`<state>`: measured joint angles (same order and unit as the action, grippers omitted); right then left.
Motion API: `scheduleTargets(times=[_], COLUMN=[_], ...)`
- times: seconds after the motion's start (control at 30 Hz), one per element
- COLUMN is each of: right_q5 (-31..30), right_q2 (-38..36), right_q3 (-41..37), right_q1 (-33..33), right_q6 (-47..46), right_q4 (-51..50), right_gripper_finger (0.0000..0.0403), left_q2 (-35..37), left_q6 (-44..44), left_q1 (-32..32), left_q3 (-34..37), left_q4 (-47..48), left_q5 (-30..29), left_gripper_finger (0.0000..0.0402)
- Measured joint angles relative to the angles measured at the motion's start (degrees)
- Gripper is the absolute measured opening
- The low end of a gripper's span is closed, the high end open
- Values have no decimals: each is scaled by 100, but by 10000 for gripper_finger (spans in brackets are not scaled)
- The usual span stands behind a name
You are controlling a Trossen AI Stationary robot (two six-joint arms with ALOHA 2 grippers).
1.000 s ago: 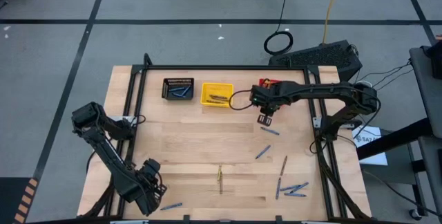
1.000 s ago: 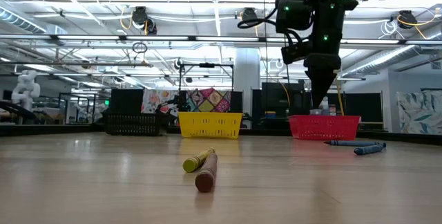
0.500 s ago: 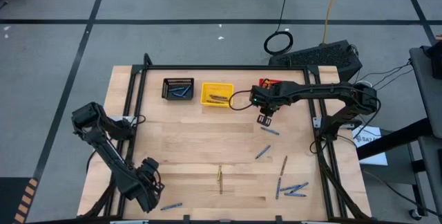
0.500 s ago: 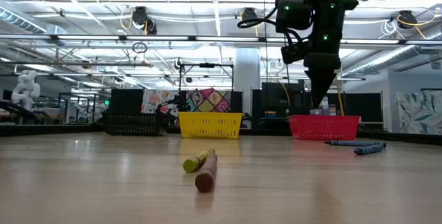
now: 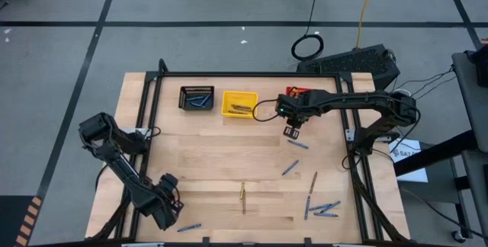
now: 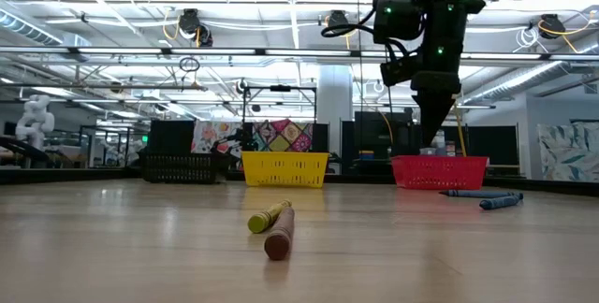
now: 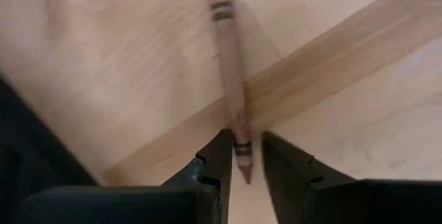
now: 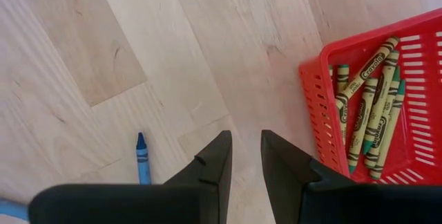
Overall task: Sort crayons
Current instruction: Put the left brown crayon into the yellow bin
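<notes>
Left gripper (image 5: pixel 169 210) over brown crayon (image 7: pixel 231 113) shifted slightly up the table

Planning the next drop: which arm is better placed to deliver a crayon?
Left. The left gripper is part open over a brown crayon; the right gripper hangs empty beside the red basket.

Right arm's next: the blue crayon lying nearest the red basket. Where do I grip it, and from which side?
Take the blue crayon at mid-length, coming straight down with the right tool, fingers across its thin width. It lies flat on the table with nothing touching it, so both long sides are free.
</notes>
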<state>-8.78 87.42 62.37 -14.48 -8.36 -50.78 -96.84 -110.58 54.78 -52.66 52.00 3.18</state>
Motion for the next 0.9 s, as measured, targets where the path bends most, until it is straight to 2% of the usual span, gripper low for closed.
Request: scheduleTargets(times=[0.13,0.3,0.53,0.9], right_q5=[0,0,0,0], right_q2=[0,0,0,0], right_q3=[2,2,2,2], right_q1=[0,0,0,0], right_q6=[-2,0,0,2], right_q4=[0,2,88,139], right_gripper_finger=[66,66,66,66], left_q2=[44,44,40,20], left_q6=[-9,-14,-14,-12], left_q1=[-8,-11,-7,-7], left_q3=[265,330,334,273], left_q4=[-424,-525,-550,-530], left_q5=[9,22,69,85], left_gripper_finger=[82,79,11,2])
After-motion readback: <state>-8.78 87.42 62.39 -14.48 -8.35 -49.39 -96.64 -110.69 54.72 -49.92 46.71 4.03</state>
